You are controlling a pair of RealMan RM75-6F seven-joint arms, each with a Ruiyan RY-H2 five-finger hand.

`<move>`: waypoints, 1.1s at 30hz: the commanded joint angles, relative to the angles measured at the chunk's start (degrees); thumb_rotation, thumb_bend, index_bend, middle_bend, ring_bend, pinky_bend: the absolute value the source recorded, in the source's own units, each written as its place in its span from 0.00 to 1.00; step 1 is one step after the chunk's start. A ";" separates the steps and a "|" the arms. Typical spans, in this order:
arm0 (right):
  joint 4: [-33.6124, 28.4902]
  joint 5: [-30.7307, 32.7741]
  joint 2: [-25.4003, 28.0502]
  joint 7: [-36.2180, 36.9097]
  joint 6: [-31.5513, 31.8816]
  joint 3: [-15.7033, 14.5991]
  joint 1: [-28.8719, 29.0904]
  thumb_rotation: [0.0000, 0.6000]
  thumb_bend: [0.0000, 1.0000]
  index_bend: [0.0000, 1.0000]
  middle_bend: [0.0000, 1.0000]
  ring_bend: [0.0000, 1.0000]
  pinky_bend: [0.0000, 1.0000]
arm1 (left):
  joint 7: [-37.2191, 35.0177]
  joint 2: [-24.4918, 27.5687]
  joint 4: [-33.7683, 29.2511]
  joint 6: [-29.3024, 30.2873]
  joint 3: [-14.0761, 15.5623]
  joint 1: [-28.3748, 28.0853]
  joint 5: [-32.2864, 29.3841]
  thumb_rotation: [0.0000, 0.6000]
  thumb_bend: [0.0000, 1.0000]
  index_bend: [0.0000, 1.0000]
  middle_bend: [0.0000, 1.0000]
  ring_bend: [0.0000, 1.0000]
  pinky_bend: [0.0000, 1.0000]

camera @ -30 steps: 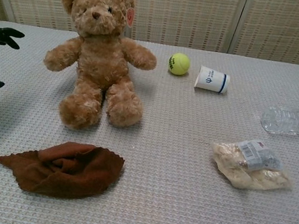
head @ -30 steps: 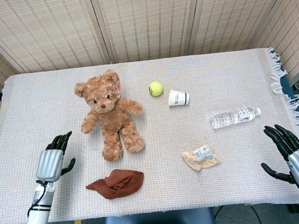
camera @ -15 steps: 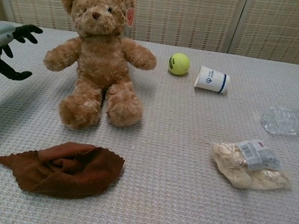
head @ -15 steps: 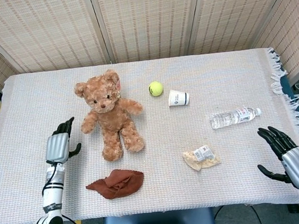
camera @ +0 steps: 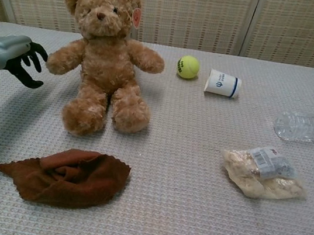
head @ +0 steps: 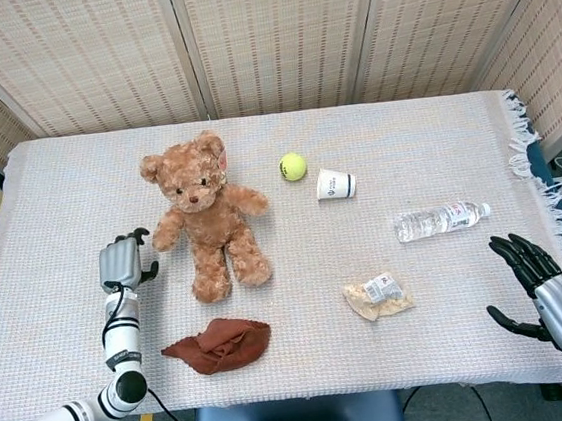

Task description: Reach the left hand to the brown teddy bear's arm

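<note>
Since half a second ago the left hand [head: 119, 263] has advanced across the bench [head: 434, 134] toward the brown teddy bear [head: 204, 218], and its dark fingers [camera: 31, 57] now hover just beside the tip of the bear's arm [camera: 65, 59], apart from it by a narrow gap. Those fingers are spread, curling slightly forward, holding nothing. Sitting upright left of the bench's centre, the bear has its legs pointing toward the robot. At the near right corner the right hand [head: 554, 287] hangs with fingers splayed and empty. A rust-brown cloth [head: 218, 344] lies crumpled below the bear's feet.
</note>
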 commanded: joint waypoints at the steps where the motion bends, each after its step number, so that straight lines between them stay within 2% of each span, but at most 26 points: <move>1: -0.04 -0.11 0.07 0.12 0.08 -0.06 -0.03 1.00 0.15 0.00 0.07 0.00 0.12 | 3.18 0.69 -3.05 1.18 -1.89 -1.96 -4.77 1.00 0.33 0.30 0.37 0.28 0.36; 11: 0.06 -0.49 0.27 0.89 0.54 -0.24 -0.15 1.00 0.15 0.00 0.07 0.00 0.12 | 7.13 5.16 -10.37 1.11 -4.34 -5.45 -16.99 1.00 0.33 0.30 0.37 0.28 0.38; 18: 0.08 -1.12 0.65 1.72 0.80 -0.63 -0.19 1.00 0.15 0.00 0.07 0.00 0.12 | 5.84 8.15 -14.98 -1.11 -6.05 -7.57 -23.71 1.00 0.33 0.24 0.32 0.28 0.38; 24: 0.22 -1.06 0.77 2.45 0.93 -0.58 -0.14 1.00 0.15 0.00 0.07 0.00 0.12 | 4.19 9.73 -16.94 -1.97 -6.03 -9.43 -27.26 1.00 0.33 0.20 0.27 0.28 0.38; 29: 0.40 -1.23 0.72 2.54 0.83 -0.66 -0.04 1.00 0.15 0.00 0.07 0.00 0.12 | 3.34 9.05 -15.56 -0.69 -4.59 -11.14 -27.72 1.00 0.33 0.18 0.24 0.27 0.38; 33: 0.47 -1.12 0.57 2.36 0.06 -0.74 0.26 1.00 0.15 0.00 0.07 0.00 0.12 | 1.25 7.38 -13.19 0.82 -3.84 -12.07 -26.92 1.00 0.33 0.18 0.26 0.27 0.38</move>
